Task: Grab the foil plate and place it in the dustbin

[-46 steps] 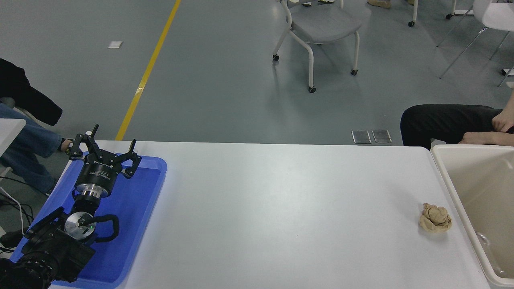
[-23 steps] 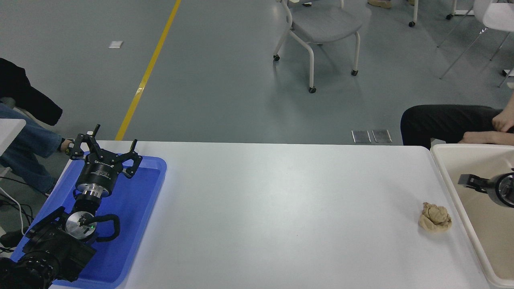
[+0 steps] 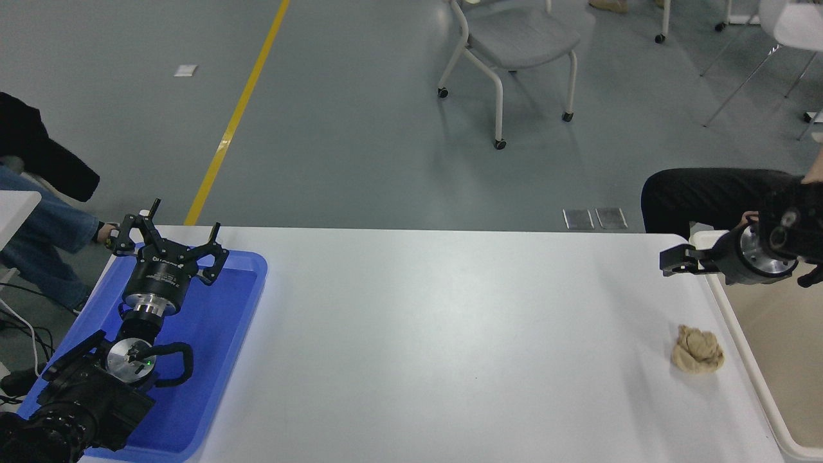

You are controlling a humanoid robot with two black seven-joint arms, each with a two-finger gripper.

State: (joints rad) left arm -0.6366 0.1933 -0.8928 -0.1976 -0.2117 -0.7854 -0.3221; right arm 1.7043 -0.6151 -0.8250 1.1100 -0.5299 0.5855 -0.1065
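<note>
right gripper (image 3: 672, 263) over dustbin (image 3: 739, 328) far-left rim, claw state unclear | left gripper (image 3: 168, 241) splayed, empty, above blue tray (image 3: 212, 360) | tan paper wad (image 3: 697, 349) beside dustbin

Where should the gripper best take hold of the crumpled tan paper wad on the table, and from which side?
Probably from straight above, closing across the middle of the paper wad. It is a low, rounded lump lying on the table, with no handle or edge to catch. The dustbin rim stands close on its right, so a sideways approach from there looks cramped.
</note>
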